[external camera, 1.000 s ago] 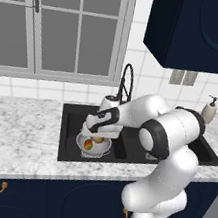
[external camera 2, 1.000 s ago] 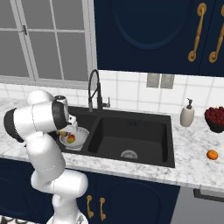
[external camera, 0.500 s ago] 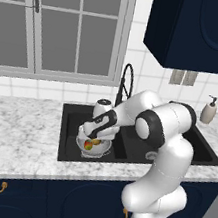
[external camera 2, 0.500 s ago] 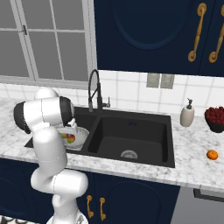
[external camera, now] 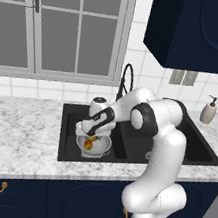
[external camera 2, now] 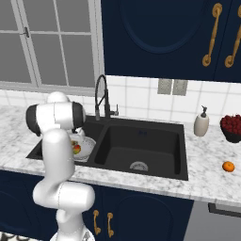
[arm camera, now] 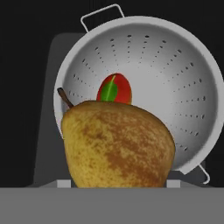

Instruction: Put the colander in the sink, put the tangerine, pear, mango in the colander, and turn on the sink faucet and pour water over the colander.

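claw (external camera: 92, 134) clamped on the pear (arm camera: 117, 144), stem up-left in hand view. pear hangs over the colander (arm camera: 166, 87), not touching it as far as i can tell.

directly below claw: mango (arm camera: 114, 89) lying in colander bowl, red with a green patch. colander sits in the left basin of the sink (external camera 2: 141, 136), one handle at top of hand view, other at lower right.

just behind claw: sink faucet (external camera: 127, 78), black gooseneck at the back edge of sink, between the basins.

beyond claw, to its right: second basin with silver drain (external camera 2: 138, 165).

far right of claw, well apart: soap pump bottle (external camera 2: 201, 123) on the worktop (external camera 2: 212, 181) by the wall, dark bowl of red fruit (external camera 2: 232, 128) past it, tangerine (external camera 2: 228, 166) lying on worktop near the front edge.
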Motion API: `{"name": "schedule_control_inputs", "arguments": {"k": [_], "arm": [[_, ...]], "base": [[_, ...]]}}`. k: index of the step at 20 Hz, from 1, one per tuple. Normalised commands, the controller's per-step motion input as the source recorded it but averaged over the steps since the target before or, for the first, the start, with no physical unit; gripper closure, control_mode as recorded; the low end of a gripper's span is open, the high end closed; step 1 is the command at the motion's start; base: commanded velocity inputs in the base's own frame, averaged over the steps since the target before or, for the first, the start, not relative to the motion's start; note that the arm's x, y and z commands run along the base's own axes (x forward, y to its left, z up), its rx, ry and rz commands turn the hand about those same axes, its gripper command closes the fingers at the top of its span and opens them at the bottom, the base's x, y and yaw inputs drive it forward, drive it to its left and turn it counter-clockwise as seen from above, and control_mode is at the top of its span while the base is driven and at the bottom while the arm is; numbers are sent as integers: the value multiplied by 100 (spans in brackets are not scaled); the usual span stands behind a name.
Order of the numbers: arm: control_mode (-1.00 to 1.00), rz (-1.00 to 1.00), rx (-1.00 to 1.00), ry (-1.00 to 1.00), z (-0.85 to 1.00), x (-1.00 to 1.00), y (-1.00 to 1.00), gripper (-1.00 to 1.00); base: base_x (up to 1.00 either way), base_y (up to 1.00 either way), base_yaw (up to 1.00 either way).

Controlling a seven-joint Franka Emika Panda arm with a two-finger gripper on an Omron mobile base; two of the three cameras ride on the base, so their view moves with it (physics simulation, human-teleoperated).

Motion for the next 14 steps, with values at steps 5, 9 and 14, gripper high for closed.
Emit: {"name": "schedule_control_inputs", "arguments": {"k": [5, 9, 14], "arm": [[-100, 0, 0, 7, -33, 32, 0, 100], [-100, 0, 0, 7, -33, 26, 0, 100], [-100, 0, 0, 7, -27, 32, 0, 100]], "base": [[0, 0, 0], [0, 0, 0], [0, 0, 0]]}}
